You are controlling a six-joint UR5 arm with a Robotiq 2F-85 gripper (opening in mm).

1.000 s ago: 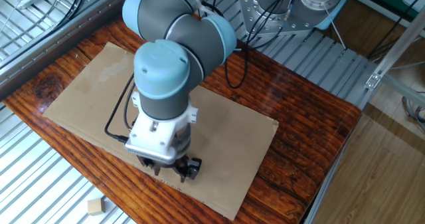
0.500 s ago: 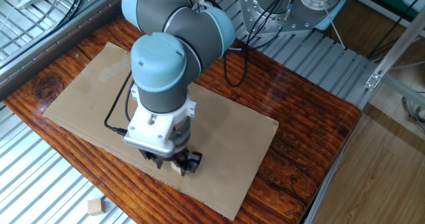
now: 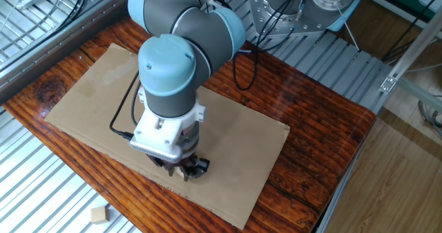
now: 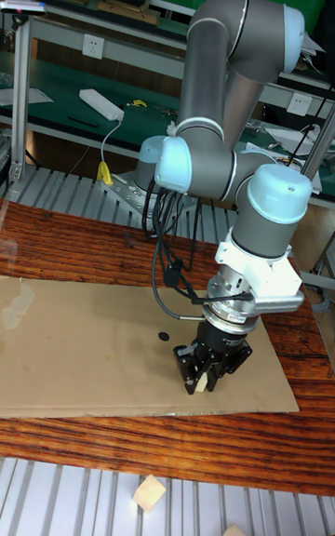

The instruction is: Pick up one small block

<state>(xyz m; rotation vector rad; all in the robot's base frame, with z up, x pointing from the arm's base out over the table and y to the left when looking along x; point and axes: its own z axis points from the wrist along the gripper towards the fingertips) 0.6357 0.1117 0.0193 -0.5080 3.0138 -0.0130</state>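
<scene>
My gripper (image 3: pixel 185 171) is down at the near edge of the cardboard sheet (image 3: pixel 90 88), pointing straight down. In the tall fixed view the gripper (image 4: pixel 203 378) has its black fingers drawn in around the small block (image 4: pixel 196 386), a tiny pale wooden cube showing at the fingertips, level with the cardboard (image 4: pixel 84 341). In the fixed view the wrist and fingers hide nearly all of the small block.
Another pale wooden block (image 3: pixel 100 214) lies off the cardboard on the metal slats by the table's near edge, also in the tall fixed view (image 4: pixel 149 492). A black cable (image 3: pixel 121 115) loops from the wrist over the cardboard. Metal frames and grating surround the wooden table (image 3: pixel 324 122).
The wrist moved a little way over the cardboard. The fingers have drawn together on the pale block that showed between them half a second ago.
</scene>
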